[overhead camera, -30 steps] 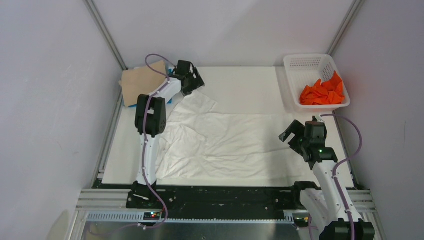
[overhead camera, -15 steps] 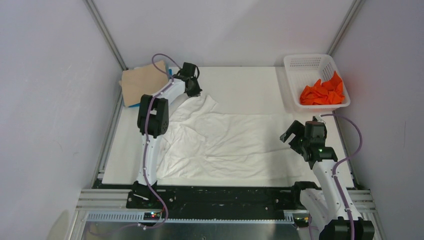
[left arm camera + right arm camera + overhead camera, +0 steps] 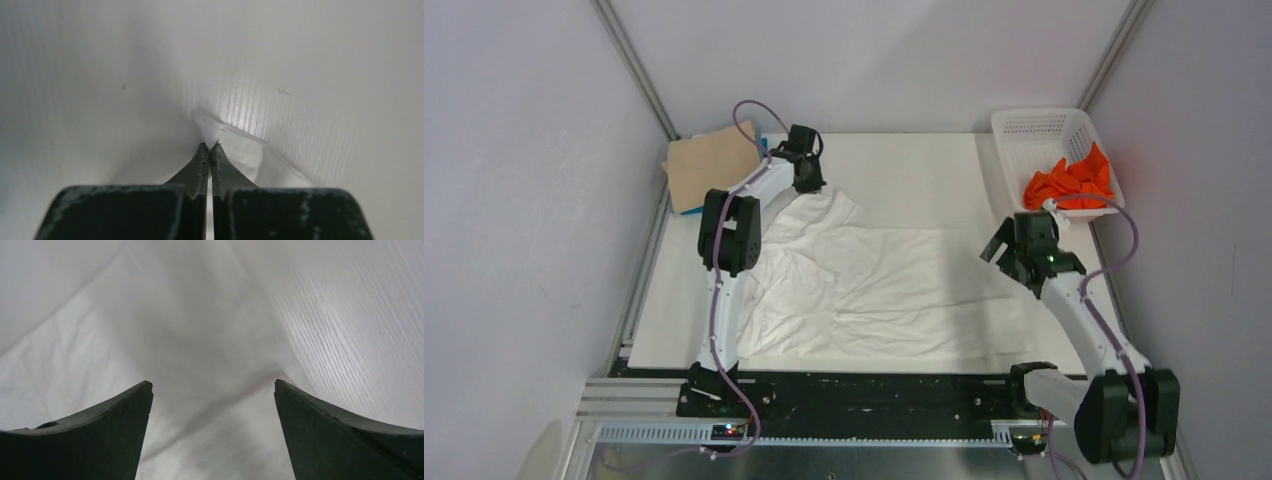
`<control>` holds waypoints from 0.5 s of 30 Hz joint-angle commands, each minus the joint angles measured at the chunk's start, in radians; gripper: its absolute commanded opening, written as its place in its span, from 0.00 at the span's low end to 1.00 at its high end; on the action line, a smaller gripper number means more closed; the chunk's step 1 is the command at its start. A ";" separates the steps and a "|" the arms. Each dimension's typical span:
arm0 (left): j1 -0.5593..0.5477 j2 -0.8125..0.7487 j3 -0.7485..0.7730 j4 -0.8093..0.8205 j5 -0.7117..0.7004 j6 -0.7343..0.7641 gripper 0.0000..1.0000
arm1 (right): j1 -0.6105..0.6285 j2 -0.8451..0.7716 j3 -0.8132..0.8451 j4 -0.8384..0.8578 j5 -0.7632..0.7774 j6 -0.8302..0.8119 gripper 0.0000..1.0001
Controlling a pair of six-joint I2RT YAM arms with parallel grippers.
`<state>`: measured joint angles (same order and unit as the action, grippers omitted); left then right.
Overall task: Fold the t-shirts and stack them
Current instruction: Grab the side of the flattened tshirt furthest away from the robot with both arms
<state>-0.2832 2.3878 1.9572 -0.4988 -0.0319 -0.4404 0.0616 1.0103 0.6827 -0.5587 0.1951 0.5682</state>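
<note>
1. White t-shirt point(image 3: 874, 280) lies spread flat across the middle of the table point(image 3: 914, 160). It is wrinkled, and one sleeve reaches toward the far left.
2. Left gripper point(image 3: 814, 188) is down at the tip of that far-left sleeve. The left wrist view shows the left gripper point(image 3: 210, 146) with its jaws pressed together. A small fold of the white cloth is pinched between the tips and pokes out just past them.
3. Right gripper point(image 3: 1002, 250) hovers over the right edge of the white t-shirt. In the right wrist view the right gripper point(image 3: 212, 385) has its jaws spread wide with nothing between them. White cloth and bare table show below.
4. Beige t-shirt point(image 3: 709, 165) sits folded at the far left corner of the table. It lies on top of the blue t-shirt point(image 3: 687, 211), which shows only as a sliver at the edges.
5. Orange t-shirt point(image 3: 1069, 185) is crumpled inside the white basket point(image 3: 1034, 125) at the far right corner, well apart from the folded pair.
</note>
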 commanded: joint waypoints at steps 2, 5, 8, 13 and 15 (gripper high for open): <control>-0.004 -0.108 -0.023 -0.030 0.003 0.086 0.00 | 0.077 0.231 0.243 0.037 0.262 0.097 0.92; -0.007 -0.129 -0.040 -0.027 -0.003 0.105 0.00 | 0.119 0.428 0.372 0.009 0.337 0.104 0.92; -0.010 -0.156 -0.058 -0.017 -0.001 0.115 0.00 | 0.141 0.626 0.551 -0.045 0.372 0.115 0.91; -0.010 -0.186 -0.095 -0.003 -0.002 0.123 0.00 | 0.190 0.905 0.885 -0.219 0.454 0.125 0.91; -0.010 -0.194 -0.104 0.000 -0.003 0.127 0.00 | 0.196 1.015 0.968 -0.324 0.492 0.136 0.91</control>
<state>-0.2863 2.2757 1.8687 -0.5236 -0.0307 -0.3531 0.2352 1.8858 1.4723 -0.6922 0.5495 0.6647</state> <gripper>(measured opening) 0.012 0.912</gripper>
